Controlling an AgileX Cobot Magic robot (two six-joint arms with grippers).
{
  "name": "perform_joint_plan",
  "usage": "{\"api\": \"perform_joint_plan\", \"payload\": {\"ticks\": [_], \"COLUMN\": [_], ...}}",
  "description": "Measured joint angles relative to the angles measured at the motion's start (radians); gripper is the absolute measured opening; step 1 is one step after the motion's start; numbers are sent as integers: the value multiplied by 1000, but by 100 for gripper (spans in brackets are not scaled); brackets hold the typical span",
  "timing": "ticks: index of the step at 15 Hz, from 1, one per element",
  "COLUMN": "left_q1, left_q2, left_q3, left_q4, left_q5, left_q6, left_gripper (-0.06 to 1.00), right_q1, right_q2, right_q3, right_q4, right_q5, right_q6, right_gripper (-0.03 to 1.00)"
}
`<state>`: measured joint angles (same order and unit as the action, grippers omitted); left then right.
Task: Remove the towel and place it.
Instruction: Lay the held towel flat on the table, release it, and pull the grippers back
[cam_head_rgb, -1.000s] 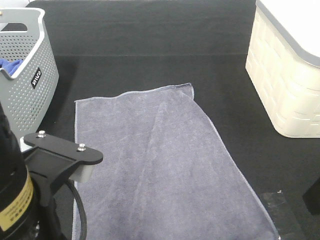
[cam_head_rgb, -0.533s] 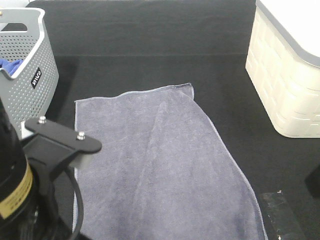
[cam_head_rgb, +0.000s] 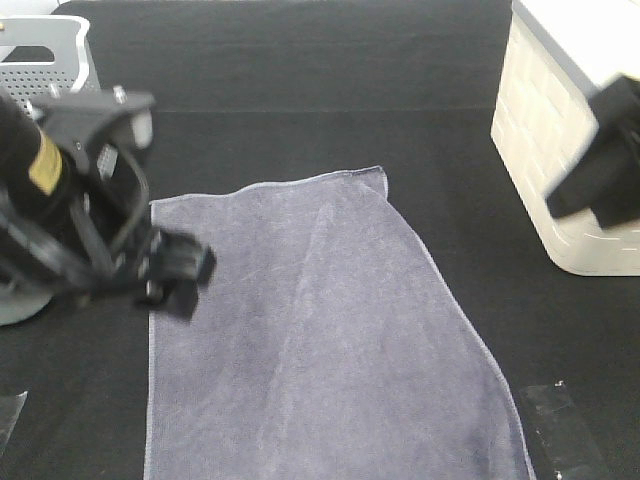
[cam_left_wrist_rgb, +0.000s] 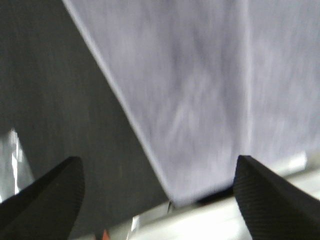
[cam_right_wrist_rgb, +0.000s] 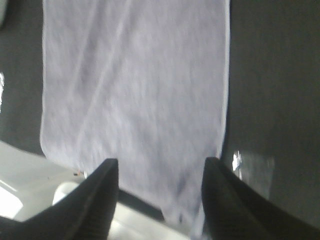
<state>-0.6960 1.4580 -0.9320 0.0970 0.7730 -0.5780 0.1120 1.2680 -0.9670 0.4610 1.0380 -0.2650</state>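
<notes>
On black desk (cam_head_rgb: 300, 100): grey-lavender towel (cam_head_rgb: 320, 330) lay spread flat | left tool (cam_left_wrist_rgb: 157, 167) over its left edge, jaws wide, empty | right tool (cam_right_wrist_rgb: 161, 162) jaws apart, empty

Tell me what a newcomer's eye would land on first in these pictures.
The large grey-lavender towel, spread flat across the middle of the black table, dominates the scene. Next comes the blurred left arm hanging over the towel's left edge with its jaws wide open. The right arm, also blurred, shows in front of the cream basket at the right.
</notes>
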Motion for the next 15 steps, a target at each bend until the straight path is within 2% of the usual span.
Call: {"api": "perform_joint_plan", "payload": {"ticks": [2,4,5,6,8,12,15], "left_q1": [74,129,154,154,209,247,248], "left_q2": [41,128,181,181,335,570,715], "left_q3": [-58,-160,-223,-223,-369,-595,-744], "left_q4": [-1,-1,-1,-1,0,-6,-8], "left_q5": [-53,-68,-69,-69,-70,-72,-42], "left_q6": [58,96,102,102,119,133,133], "left_gripper": [74,74,74,74,74,74,74], "right_q1": [20,111,157,157,206,210,210], "right_q2": [111,229,296,296,454,700,858], "right_q3": [-103,-230,-298,-298,-484,-718,-828], "right_q4": [16,-27,-63,-63,-139,-202,-235], "right_q5": [-30,-71,-89,-89,-121,-162,-198], "right_q6": [-46,-51,-27,-27,36,43,44], "right_gripper": [50,50,50,50,50,50,47]}}
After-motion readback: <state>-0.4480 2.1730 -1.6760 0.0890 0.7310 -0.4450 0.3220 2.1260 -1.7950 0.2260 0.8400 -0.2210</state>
